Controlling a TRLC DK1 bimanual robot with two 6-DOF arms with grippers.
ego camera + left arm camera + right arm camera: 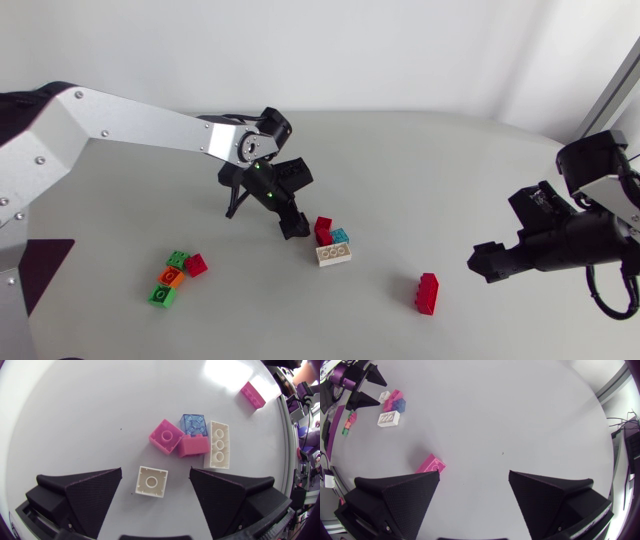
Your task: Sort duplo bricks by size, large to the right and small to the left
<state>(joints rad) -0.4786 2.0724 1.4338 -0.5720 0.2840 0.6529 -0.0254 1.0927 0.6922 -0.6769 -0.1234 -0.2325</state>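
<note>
Lower left, four small bricks [172,277] sit grouped; at centre your left gripper [155,470] hangs open astride a small white brick [151,481] beside the unsorted cluster [333,254]; lower right, one long red brick [428,293] lies by your open right gripper [474,474].

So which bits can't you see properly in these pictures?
- Small white brick: in the head view it is hidden under the left gripper.
- Long red brick: in the right wrist view its near end sits partly behind a finger of the right gripper.
- Pile of green, orange and red bricks: in the right wrist view it is too small to count.
</note>
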